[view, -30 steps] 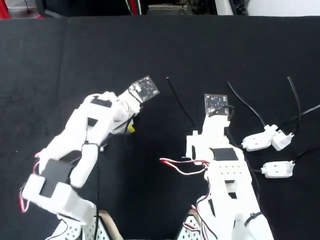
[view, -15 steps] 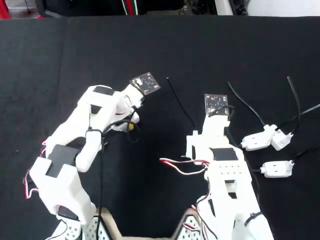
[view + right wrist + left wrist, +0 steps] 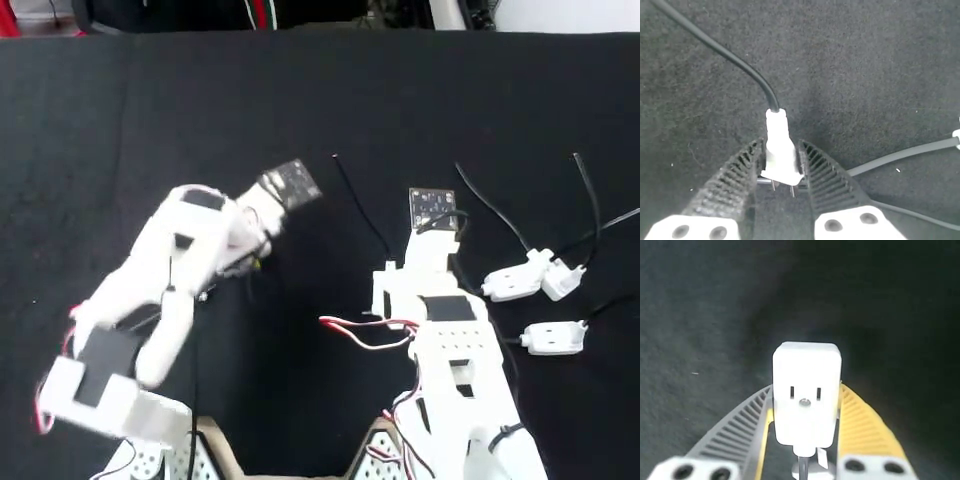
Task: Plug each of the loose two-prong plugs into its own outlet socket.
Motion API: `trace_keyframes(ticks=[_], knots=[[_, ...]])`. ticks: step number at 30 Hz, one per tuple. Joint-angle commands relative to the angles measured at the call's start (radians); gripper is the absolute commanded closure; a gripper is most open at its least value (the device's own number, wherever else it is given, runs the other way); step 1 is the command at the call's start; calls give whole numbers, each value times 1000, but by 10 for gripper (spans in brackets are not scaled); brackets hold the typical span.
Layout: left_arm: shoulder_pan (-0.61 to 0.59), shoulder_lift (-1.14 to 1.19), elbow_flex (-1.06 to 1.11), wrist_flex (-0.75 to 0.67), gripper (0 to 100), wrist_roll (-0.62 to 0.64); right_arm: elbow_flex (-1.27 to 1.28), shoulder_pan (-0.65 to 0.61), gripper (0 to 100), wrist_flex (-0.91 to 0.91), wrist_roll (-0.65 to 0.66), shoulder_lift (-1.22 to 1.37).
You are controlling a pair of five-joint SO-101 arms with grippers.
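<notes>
A white outlet socket [image 3: 806, 375] with two slots and a round hole faces the left wrist camera. My left gripper [image 3: 805, 389] is shut on it, one grey and one yellow finger on its sides. A white two-prong plug [image 3: 779, 152] on a black cord [image 3: 725, 50] sits between the black fingers of my right gripper [image 3: 781, 147], which is shut on it, prongs toward the camera, just above the black cloth. In the high view the left arm [image 3: 190, 250] stands left of centre and the right arm [image 3: 435, 290] right of centre, their own bodies hiding both grippers.
At the right edge lie a white socket [image 3: 515, 282] joined to a plug [image 3: 562, 280] and another white socket block [image 3: 555, 338], with black cords [image 3: 490, 205] trailing back. A thin cord [image 3: 360, 205] runs between the arms. Black cloth [image 3: 200, 100] covers the table.
The left arm's lower links swung right and then back to the left, its wrist staying near the same spot. The right arm has not moved.
</notes>
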Motion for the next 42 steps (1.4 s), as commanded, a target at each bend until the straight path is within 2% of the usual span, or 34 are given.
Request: trace_keyframes(ticks=[1,4,7,13,17,24,30,35,38,42], knots=[[81,-356,232,5,967,-5,-42,12,986,-15,9,-19],[113,-542,363,8,961,28,-42,12,986,-14,9,-19],[134,-646,458,-2,909,44,-42,12,986,-14,9,-19],[122,-583,504,-141,804,46,-42,12,986,-14,9,-19],[110,-488,469,-146,704,49,-42,12,986,-14,9,-19],[110,-479,447,-133,701,71,-42,12,986,-14,9,-19],[177,-695,466,40,731,109,-42,12,986,-14,9,-19],[263,-865,529,92,730,118,-42,12,986,-15,9,-19],[263,-841,533,69,725,138,-42,12,986,-15,9,-19],[255,-643,510,3,725,135,-42,12,986,-15,9,-19]])
